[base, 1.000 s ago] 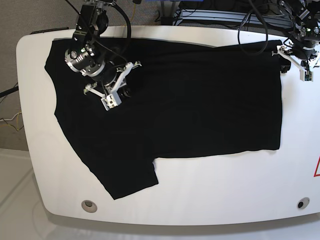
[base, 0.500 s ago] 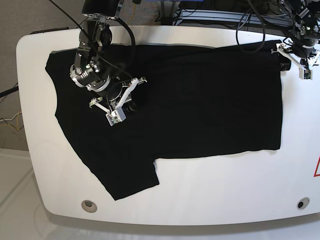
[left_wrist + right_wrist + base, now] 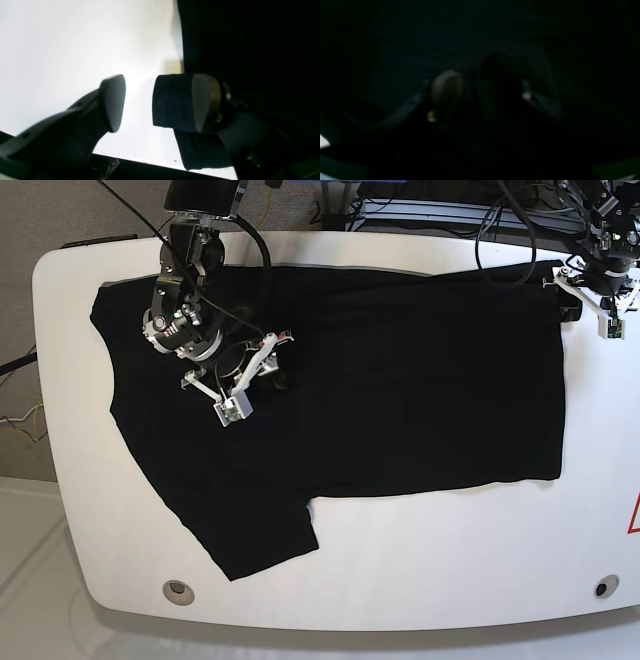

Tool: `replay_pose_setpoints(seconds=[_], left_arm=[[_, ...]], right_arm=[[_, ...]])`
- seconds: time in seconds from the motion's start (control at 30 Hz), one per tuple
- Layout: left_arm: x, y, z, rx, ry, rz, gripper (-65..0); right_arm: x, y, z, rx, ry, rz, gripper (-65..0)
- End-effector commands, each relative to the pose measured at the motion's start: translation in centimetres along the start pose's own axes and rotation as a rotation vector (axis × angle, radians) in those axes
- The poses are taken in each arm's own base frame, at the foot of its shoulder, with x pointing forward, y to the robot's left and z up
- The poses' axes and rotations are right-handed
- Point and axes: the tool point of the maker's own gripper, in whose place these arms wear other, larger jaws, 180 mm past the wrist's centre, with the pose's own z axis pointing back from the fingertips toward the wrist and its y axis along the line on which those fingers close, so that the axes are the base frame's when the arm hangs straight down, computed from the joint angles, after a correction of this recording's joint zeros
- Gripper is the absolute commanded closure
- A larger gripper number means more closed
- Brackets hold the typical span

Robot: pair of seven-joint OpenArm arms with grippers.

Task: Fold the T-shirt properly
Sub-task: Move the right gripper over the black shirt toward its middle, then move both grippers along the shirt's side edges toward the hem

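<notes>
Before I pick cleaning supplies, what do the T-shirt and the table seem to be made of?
The T-shirt looks like soft matte black knit cloth, probably cotton or a blend: it lies limp and flat, with a stitched hem showing in the left wrist view. The table looks like a hard, smooth white board, perhaps laminate or painted: it shows a slight sheen, rounded corners and round metal inserts.

base: bright, even | left wrist: glare, backlit | right wrist: near-black, blurred
</notes>
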Motion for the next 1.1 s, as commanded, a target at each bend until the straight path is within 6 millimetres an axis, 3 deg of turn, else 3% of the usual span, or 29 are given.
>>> replay_pose_setpoints(seconds=[0.0,0.33,0.53,1.07], left_arm=[[1.4,0.3,0.3,0.007,-0.046,-0.012,-39.2],[1.7,0.3,0.2,0.006,-0.052,-0.013,-39.2],[3.0,0.4,0.0,0.011,-0.081,-0.011,-39.2],[6.5,2.3,0.1,0.049,-0.148,-0.050,-39.2]], right_arm=[[1.2,-0.6,0.6,-0.018,-0.048,-0.003,-37.3],[1.7,-4.6,2.4,-0.120,-0.086,-0.057,-37.7],[2.0,-7.1,3.7,-0.179,-0.097,-0.053,-37.7],[1.2,-9.9,5.4,-0.256,-0.096,-0.080,-37.7]])
